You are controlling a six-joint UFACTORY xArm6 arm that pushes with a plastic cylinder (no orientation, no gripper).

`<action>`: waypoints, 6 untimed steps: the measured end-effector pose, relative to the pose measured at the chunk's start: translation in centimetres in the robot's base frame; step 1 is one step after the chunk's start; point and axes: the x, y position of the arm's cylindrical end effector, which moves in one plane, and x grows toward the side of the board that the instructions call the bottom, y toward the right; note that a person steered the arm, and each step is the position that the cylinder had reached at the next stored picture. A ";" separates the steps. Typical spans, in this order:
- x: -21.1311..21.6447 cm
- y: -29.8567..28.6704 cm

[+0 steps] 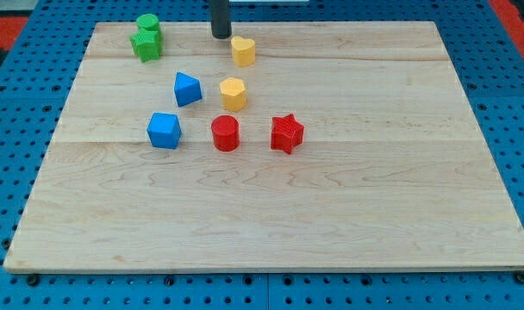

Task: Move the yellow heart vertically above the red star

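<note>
The yellow heart (243,51) lies near the view's top, a little left of centre. The red star (287,133) lies lower and to the right of it, mid-board. My tip (221,34) stands just to the upper left of the yellow heart, close to it; I cannot tell if they touch.
A yellow hexagon block (233,93) lies below the heart. A red cylinder (225,133) sits left of the star. Two blue blocks (187,89) (165,130) lie further left. Two green blocks (146,37) sit at the top left. The wooden board (331,215) rests on a blue pegboard.
</note>
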 end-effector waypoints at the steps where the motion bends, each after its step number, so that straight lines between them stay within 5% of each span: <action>1: 1.3 3.7; 3: 5.7 5.4; 4: 2.5 5.2; 6: 6.0 3.9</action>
